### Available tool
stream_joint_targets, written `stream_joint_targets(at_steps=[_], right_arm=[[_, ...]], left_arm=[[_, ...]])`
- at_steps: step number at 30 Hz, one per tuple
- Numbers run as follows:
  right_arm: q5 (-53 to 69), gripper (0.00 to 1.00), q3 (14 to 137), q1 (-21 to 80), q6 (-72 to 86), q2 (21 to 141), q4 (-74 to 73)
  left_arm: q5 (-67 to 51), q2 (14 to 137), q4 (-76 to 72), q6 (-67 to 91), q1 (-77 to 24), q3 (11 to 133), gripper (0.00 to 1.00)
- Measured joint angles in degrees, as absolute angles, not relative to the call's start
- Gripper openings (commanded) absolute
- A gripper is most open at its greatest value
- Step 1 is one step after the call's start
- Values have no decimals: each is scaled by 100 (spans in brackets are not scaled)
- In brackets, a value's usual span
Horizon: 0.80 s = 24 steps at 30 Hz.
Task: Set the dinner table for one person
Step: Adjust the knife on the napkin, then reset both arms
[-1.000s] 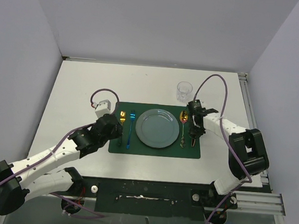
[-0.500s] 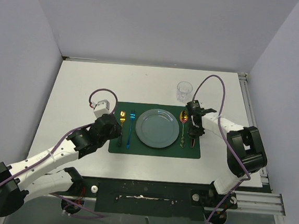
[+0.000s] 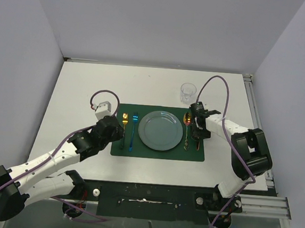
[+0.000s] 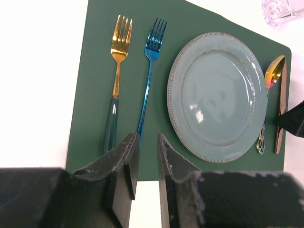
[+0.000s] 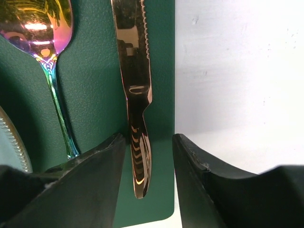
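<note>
Beneath both arms spreads the large white matte bench (image 3: 80, 86), with a dark green rectangular placemat (image 3: 144, 152) near its middle. Over the mat's right edge the right gripper (image 5: 148, 142) is released, jaws astride the handle of a copper-coloured metal knife (image 5: 135, 90). At the mat's left edge the left gripper (image 4: 147, 140) hangs narrowly parted, empty.

On the dinner table (image 3: 80, 86) lies a placemat (image 3: 157, 153); the plate (image 3: 160, 131) sits at its centre; outer fork (image 3: 124, 123) and inner fork (image 3: 133, 131) lie to the left; spoon (image 3: 187, 129), then knife (image 5: 135, 95), to the right; a glass (image 3: 187, 92) stands behind.
</note>
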State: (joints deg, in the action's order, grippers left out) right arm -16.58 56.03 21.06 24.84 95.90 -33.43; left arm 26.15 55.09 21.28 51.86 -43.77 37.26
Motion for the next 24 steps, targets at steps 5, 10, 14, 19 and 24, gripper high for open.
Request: stream_joint_targets(at_steps=[5,10,14,19,24], right_arm=[[-1531,47,5603,2123,2502,9520,-3286],[-1393,46,5603,2150,2515,9456,-3264],[-1402,46,5603,2154,2596,9308,-3269],[-1485,47,5605,2154,2689,8735,-3317],[-1476,62,5900,2154,2775,7878,-3465]], left_arm=[[2613,5509,2128,5188,-4377,3726,19],[2613,5509,2128,5188,-4377,3726,19],[2611,5509,2121,5188,-4377,3721,19],[2609,5509,2126,5190,-4377,3627,19],[2550,5513,2073,5190,-4377,3623,19]])
